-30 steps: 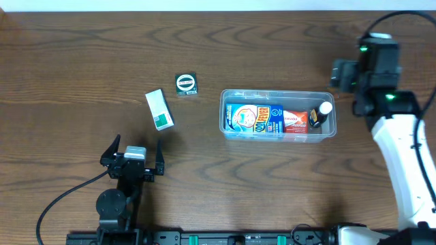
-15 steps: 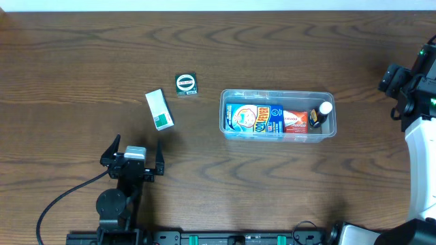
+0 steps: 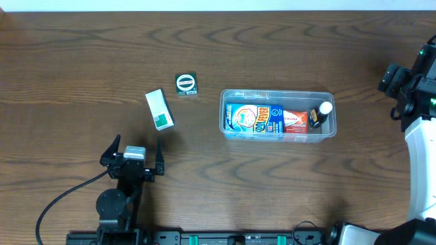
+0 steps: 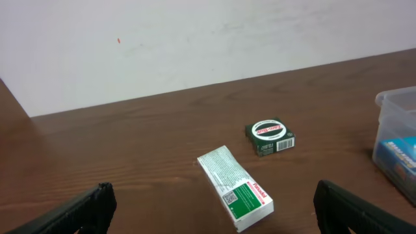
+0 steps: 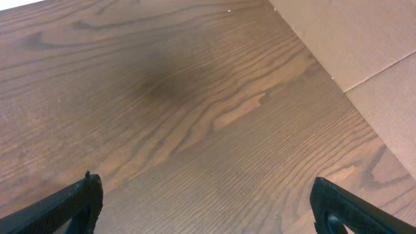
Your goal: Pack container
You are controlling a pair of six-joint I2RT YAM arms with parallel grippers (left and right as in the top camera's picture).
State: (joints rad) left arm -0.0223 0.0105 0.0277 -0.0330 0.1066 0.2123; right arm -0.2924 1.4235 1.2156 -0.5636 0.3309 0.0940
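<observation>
The clear plastic container (image 3: 278,98) lies right of the table's middle. It holds a blue box (image 3: 253,118), a red and white box (image 3: 294,120) and a small white-capped bottle (image 3: 323,111). Its corner shows in the left wrist view (image 4: 396,103). A white and green box (image 3: 159,109) (image 4: 234,194) and a small dark green box (image 3: 186,84) (image 4: 270,136) lie on the table left of it. My left gripper (image 3: 133,152) (image 4: 211,209) is open and empty, near the front edge, just short of the white and green box. My right gripper (image 3: 409,85) (image 5: 208,205) is open and empty at the far right, over bare wood.
The wooden table's right edge (image 5: 312,58) runs past my right gripper, with the floor beyond it. A white wall (image 4: 195,39) stands behind the table's far edge. A black cable (image 3: 65,194) trails from the left arm's wrist.
My right arm has swung away from the container to the table's far right edge. The left arm and the boxes have not moved.
</observation>
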